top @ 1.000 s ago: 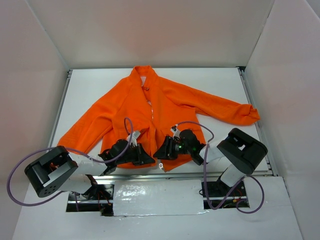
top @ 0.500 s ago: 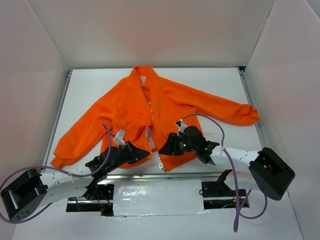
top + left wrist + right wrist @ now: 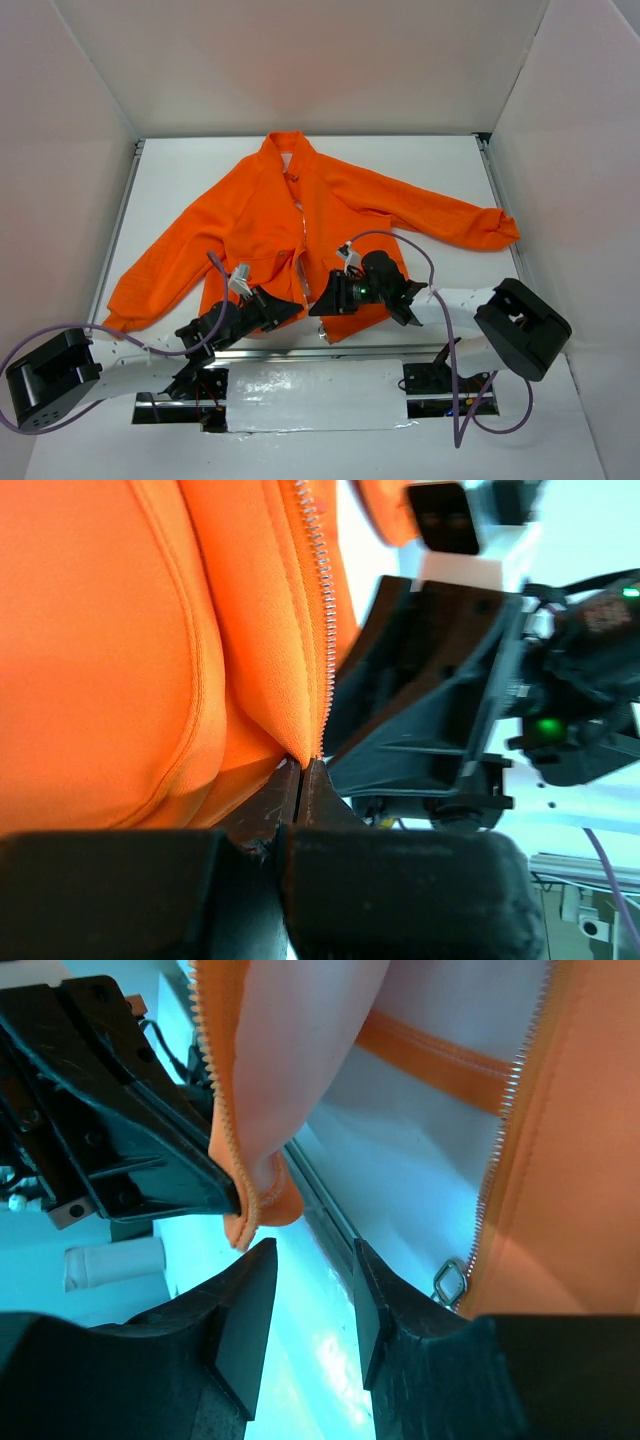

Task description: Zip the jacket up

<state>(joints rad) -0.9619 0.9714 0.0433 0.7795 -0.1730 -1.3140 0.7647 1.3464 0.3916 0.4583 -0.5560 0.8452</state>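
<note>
The orange jacket [image 3: 340,200] lies spread on the white table, collar at the far side and front open at the bottom. My left gripper [image 3: 288,310] is shut on the lower corner of one front panel, right at its zipper edge [image 3: 322,600]; the jaws meet on the fabric [image 3: 303,768]. My right gripper [image 3: 320,303] is open, close beside the left one, with nothing between its jaws [image 3: 315,1280]. The metal zipper pull [image 3: 450,1282] hangs at the bottom of the other panel [image 3: 590,1160], just beside the right finger. It also shows in the top view [image 3: 322,333].
The table's metal front rail [image 3: 380,350] runs just under the hem. White walls enclose the table [image 3: 200,170] on three sides. The right sleeve [image 3: 480,225] reaches toward the right rail. Purple cables [image 3: 390,240] loop over both arms.
Both arms have shifted posture while their grippers stayed at the hem. The left gripper now holds its panel corner pulled slightly aside, and the right gripper has risen a little.
</note>
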